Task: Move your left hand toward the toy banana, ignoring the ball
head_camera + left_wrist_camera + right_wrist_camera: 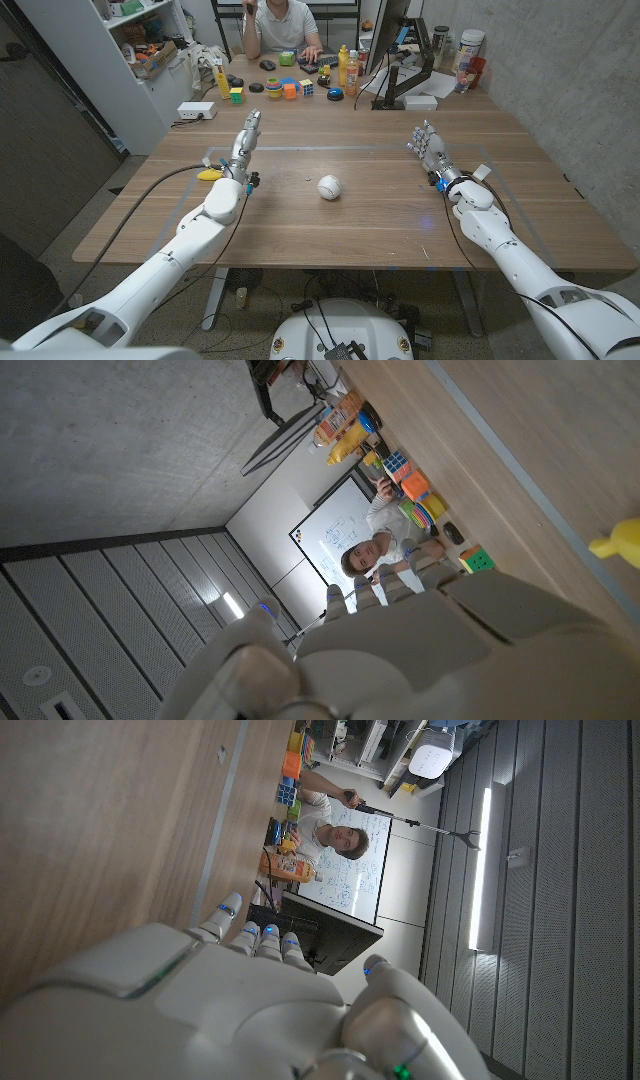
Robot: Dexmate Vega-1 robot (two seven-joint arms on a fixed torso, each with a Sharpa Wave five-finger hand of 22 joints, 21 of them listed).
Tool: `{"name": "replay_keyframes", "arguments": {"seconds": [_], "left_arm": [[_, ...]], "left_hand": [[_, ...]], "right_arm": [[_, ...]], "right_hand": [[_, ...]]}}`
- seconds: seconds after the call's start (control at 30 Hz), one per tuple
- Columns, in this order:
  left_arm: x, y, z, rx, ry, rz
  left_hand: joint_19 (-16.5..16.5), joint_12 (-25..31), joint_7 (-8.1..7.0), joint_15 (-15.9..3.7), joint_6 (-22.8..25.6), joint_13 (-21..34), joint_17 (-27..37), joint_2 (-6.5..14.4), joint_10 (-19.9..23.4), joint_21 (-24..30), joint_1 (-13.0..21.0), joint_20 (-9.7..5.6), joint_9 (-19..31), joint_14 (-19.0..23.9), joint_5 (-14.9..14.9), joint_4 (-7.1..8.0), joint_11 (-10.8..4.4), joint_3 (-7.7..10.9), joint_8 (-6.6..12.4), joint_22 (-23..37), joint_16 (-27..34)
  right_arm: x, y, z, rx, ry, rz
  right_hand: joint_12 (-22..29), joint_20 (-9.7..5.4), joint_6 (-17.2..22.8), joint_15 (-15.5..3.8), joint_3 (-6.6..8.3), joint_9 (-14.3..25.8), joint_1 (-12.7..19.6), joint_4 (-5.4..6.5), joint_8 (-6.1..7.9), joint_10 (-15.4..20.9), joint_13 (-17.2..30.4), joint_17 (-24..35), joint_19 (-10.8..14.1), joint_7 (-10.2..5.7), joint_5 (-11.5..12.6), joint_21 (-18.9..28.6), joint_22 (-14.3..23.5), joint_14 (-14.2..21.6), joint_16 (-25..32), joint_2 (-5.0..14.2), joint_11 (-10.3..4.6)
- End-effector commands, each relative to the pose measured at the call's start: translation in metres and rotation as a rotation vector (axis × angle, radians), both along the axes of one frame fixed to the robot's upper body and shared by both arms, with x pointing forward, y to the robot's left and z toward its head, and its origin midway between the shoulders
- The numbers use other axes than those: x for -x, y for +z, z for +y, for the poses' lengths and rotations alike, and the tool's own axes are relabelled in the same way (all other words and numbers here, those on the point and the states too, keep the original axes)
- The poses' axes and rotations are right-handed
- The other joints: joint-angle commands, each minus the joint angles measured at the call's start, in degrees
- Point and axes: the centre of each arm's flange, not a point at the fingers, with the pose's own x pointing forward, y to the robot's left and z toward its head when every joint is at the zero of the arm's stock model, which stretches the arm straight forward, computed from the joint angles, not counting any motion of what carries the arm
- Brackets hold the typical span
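**Left hand beside the toy banana, ball at centre of the counter**

In the head view we see the wooden counter (380,215) with both arms entering from the bottom corners of the frame. The left hand (245,140) sits left of centre, its fingers stretched out toward the top of the frame and apart, holding nothing. The toy banana (209,174), yellow, lies on the counter at the left of the frame, just beside the left wrist and on its outer side; we cannot tell whether they touch. In the left wrist view a yellow tip of the toy banana (622,542) shows at the right edge of the frame, apart from the back of the left hand (420,640).

The white ball (329,187) rests near the middle of the frame, well apart from both hands and between them.

The right hand (428,148) stands right of centre, fingers extended and spread, empty. In the right wrist view we see the back of the right hand (210,990) above bare wood.

At the top of the head view, a person (283,28) sits behind the far edge, with coloured cubes (290,88) and bottles (347,66) in front.
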Motion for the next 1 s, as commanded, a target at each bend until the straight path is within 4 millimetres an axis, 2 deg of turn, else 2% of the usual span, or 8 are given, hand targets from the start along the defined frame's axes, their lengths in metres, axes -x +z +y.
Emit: {"name": "replay_keyframes", "arguments": {"seconds": [0.03, 0.23, 0.53, 0.63, 0.73, 0.83, 0.9, 1.0], "left_arm": [[0.036, 0.017, 0.0, -0.195, 0.442, -0.125], [0.043, 0.022, -0.001, -0.28, 0.599, -0.16], [0.047, 0.025, -0.004, -0.46, 0.868, -0.15], [0.046, 0.025, -0.004, -0.504, 0.924, -0.146], [0.046, 0.024, -0.004, -0.536, 0.973, -0.15], [0.043, 0.023, -0.003, -0.572, 1.016, -0.14], [0.039, 0.022, -0.003, -0.606, 1.046, -0.124], [0.033, 0.02, -0.001, -0.638, 1.082, -0.098]], "left_hand": [[-0.4, 0.3, -1.54, -0.26, 0.6, 0.3, 0.0, 2.0, 1.2, -0.1, 1.0, 0.62, 0.2, 0.5, 0.6, -0.76, -0.33, 0.32, 0.48, 0.1, 0.3], [-0.9, 0.3, -1.94, -0.61, 0.8, 0.3, 0.0, 1.7, 1.6, -0.5, 1.6, 0.59, 0.2, 0.8, 0.7, -1.19, -0.59, 0.47, 0.38, 0.1, 0.2], [-2.1, -0.8, -2.07, -1.18, -1.8, 0.4, 0.1, 1.0, 0.1, -1.2, 3.7, 1.79, 0.3, -0.1, 1.0, -2.57, -0.96, 0.98, -0.78, 0.0, -0.7], [-4.0, -1.2, -2.13, -2.11, -2.5, 0.6, 0.2, 1.4, -0.8, -1.8, 5.0, 3.3, 0.5, -1.3, 1.1, -3.23, -1.11, 1.57, -0.91, 0.1, -1.5], [-5.0, -1.2, -2.14, -2.7, -2.4, 0.7, 0.3, 2.0, -1.0, -2.0, 5.5, 3.96, 0.6, -1.7, 1.2, -3.34, -1.21, 1.98, -0.71, 0.1, -1.7], [-5.8, -1.1, -2.11, -2.51, -1.0, 0.8, 0.3, 2.5, -1.3, -2.1, 6.0, 4.76, 0.9, -1.9, 1.3, -3.4, -0.97, 2.43, -0.01, 0.1, -1.9], [-7.0, -1.0, -2.16, -2.34, 0.9, 1.0, 0.4, 2.9, -1.4, -2.1, 6.6, 6.1, 1.2, -2.3, 1.3, -3.54, -1.03, 2.96, 0.89, 0.1, -2.1], [-7.5, -1.0, -2.19, -2.21, 1.6, 1.1, 0.5, 3.1, -1.6, -2.2, 6.9, 6.73, 1.4, -2.8, 1.3, -3.65, -1.02, 3.19, 1.25, 0.1, -2.3]], "right_arm": [[-0.006, -0.001, 0.0, 0.002, 0.001, 0.007], [-0.008, 0.0, 0.001, 0.001, 0.003, 0.008], [-0.012, 0.0, 0.0, 0.003, 0.003, 0.01], [-0.012, 0.0, -0.001, -0.006, 0.003, 0.013], [-0.013, 0.0, -0.003, -0.001, -0.001, 0.013], [-0.013, 0.0, -0.003, 0.001, 0.0, 0.014], [-0.014, 0.001, -0.003, 0.005, 0.0, 0.015], [-0.015, 0.001, -0.004, 0.007, 0.001, 0.018]], "right_hand": [[0.3, -6.41, -0.4, -0.31, 0.36, 0.2, -0.1, -0.1, 0.22, -0.4, 0.1, 0.1, -2.2, -0.04, 0.3, -0.1, 0.1, -0.4, 0.4, 6.99, 0.09], [0.3, -6.4, -0.4, -0.34, 0.33, 0.2, -0.1, -0.11, 0.2, -0.4, 0.1, 0.1, -2.2, -0.05, 0.3, -0.2, 0.1, -0.4, 0.4, 6.97, 0.15], [0.3, -5.98, -0.5, 0.33, 0.26, 0.2, -0.1, -0.12, 0.19, -0.4, 0.1, 0.1, -2.3, 0.07, 0.3, -0.4, 0.1, -0.3, 0.4, 6.89, 0.15], [0.3, -5.87, -0.5, 0.52, 0.23, 0.2, -0.1, -0.12, 0.18, -0.4, 0.1, 0.1, -2.3, 0.06, 0.3, -0.5, 0.1, -0.3, 0.4, 6.85, 0.12], [0.3, -5.64, -0.5, 0.67, 0.18, 0.2, -0.1, -0.14, 0.2, -0.3, 0.1, 0.1, -2.2, 0.21, 0.3, -0.5, 0.1, -0.2, 0.4, 6.79, 0.22], [0.3, -5.68, -0.4, 0.7, 0.2, 0.2, -0.1, -0.14, 0.22, -0.2, 0.1, 0.1, -2.2, 0.17, 0.3, -0.6, 0.1, -0.2, 0.4, 6.86, 0.24], [0.3, -5.67, -0.4, 0.7, 0.22, 0.2, 0.0, -0.14, 0.23, -0.2, 0.1, 0.1, -2.2, 0.16, 0.3, -0.6, 0.1, -0.2, 0.4, 6.91, 0.19], [0.4, -5.73, -0.4, 0.67, 0.26, 0.2, 0.0, -0.14, 0.23, -0.1, 0.1, 0.1, -2.2, 0.09, 0.3, -0.6, 0.1, -0.2, 0.4, 6.98, 0.1]]}}
